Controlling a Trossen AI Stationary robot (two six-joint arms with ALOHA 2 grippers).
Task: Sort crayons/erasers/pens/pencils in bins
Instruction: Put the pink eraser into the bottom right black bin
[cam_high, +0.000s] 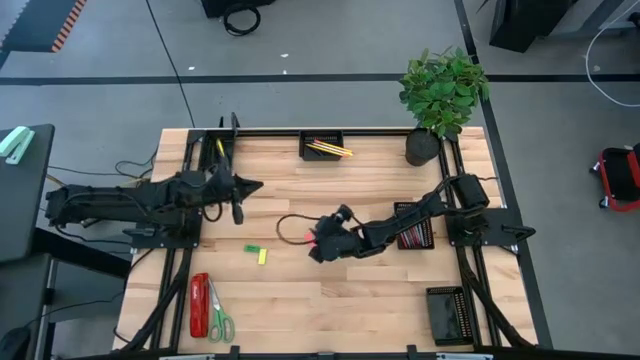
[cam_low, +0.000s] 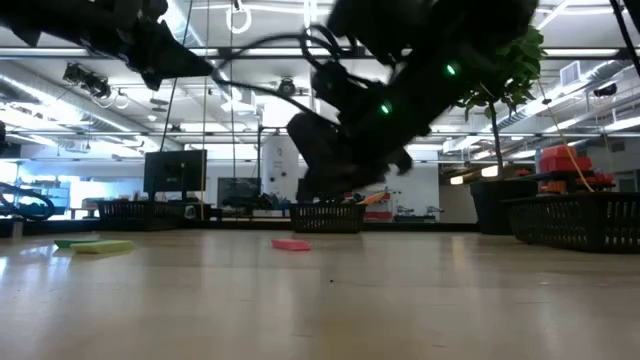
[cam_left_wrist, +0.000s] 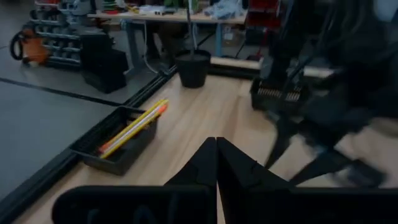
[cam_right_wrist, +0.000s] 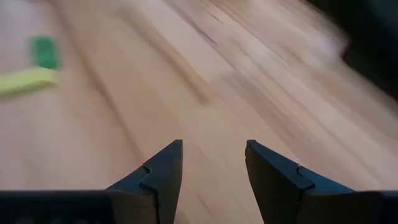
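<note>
Two jaws: right gripper (cam_right_wrist: 213, 163) partly open with nothing between its fingers; left gripper (cam_left_wrist: 216, 163) clenched tight, holding nothing.
Right gripper place: low over mid-table, near a pink eraser (cam_low: 291, 243).
Left gripper place: raised near the table's left edge, moving.
Erasers: yellow eraser (cam_high: 263, 256) and green eraser (cam_high: 252, 248) lie just beside each other on bare wood.
Pencils: in the far bin (cam_high: 323, 146).
Crayons: in the bin (cam_high: 424, 240) under the right arm.
Front-right bin (cam_high: 447, 313): contents unclear.
</note>
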